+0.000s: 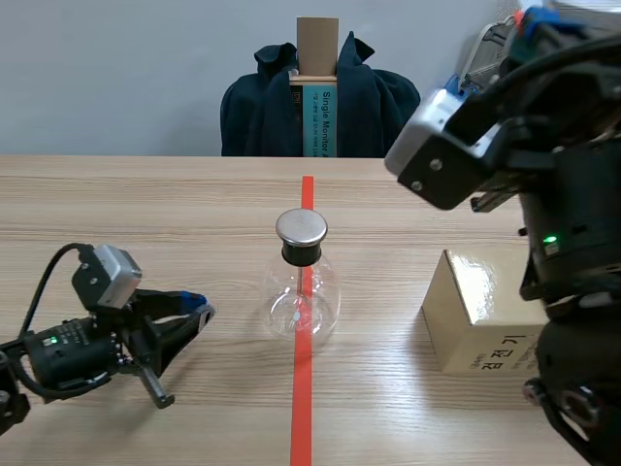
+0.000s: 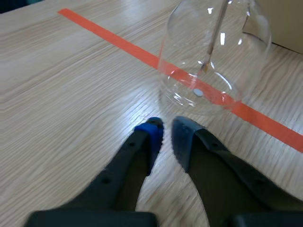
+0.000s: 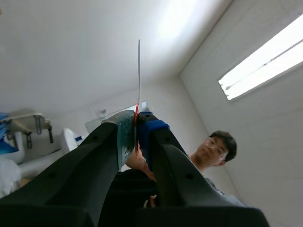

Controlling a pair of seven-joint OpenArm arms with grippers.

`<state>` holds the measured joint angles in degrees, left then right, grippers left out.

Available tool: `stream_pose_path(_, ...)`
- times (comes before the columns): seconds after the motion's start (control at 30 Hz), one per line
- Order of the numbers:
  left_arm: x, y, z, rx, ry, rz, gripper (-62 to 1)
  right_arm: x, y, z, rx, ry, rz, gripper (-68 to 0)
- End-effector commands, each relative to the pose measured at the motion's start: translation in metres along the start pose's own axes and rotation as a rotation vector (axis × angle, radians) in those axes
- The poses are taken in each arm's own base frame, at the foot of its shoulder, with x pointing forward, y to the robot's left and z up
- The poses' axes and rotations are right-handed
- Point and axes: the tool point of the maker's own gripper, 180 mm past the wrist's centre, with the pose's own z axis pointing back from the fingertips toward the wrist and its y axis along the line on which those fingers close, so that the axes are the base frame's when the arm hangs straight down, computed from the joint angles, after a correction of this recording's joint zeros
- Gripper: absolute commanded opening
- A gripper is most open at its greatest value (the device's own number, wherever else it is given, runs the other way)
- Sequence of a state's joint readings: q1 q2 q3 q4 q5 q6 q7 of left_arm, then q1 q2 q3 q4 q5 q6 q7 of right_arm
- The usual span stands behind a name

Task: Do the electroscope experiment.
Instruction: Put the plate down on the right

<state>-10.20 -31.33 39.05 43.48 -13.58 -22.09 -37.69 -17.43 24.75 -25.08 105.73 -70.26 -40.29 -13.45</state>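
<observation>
Overhead, right fingers pinch a thin sheet; left fingers practically closed.

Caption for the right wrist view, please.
Right gripper aimed at the ceiling, fingers shut on a thin pale strip seen edge-on; a person beyond.

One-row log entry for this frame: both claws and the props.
left claw: shut, low, clear glass flask electroscope ahead | right claw: raised, shut on thin pale strip | gold cardboard box: right of flask
</observation>
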Motion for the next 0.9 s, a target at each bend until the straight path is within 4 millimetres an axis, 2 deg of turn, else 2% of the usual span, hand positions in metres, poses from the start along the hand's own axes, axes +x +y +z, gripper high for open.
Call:
stream_pose_path(0.0,0.017,0.000,0.009,-0.013,-0.061,-0.014,-30.3,0.000,-0.008,0.004,-0.007,-0.019,0.012,-66.7)
stream_pose_path(0.07,0.029,-0.001,0.021,-0.015,-0.105,-0.006,-19.2,-0.001,-0.017,0.009,-0.008,-0.030,0.021,-66.7)
stream_pose_path(0.1,0.035,-0.001,0.027,-0.013,-0.127,0.001,-15.9,-0.001,-0.019,0.012,-0.002,-0.037,0.027,-66.7)
stream_pose_path(0.3,0.066,-0.011,0.060,-0.054,-0.198,0.032,-3.6,-0.007,-0.011,0.043,0.109,-0.042,0.058,-65.0)
stream_pose_path(0.43,0.089,-0.021,0.078,-0.084,-0.215,0.052,-2.4,-0.015,-0.001,0.066,0.198,-0.027,0.078,-57.7)
stream_pose_path(0.53,0.110,-0.028,0.091,-0.103,-0.232,0.079,-2.4,-0.019,0.008,0.082,0.265,-0.019,0.087,-57.5)
stream_pose_path(0.63,0.126,-0.036,0.095,-0.130,-0.201,0.087,-2.4,-0.024,0.023,0.099,0.323,-0.011,0.097,-57.5)
stream_pose_path(0.87,0.157,-0.057,0.098,-0.183,-0.186,0.076,-2.4,-0.044,0.085,0.139,0.476,-0.018,0.147,-57.5)
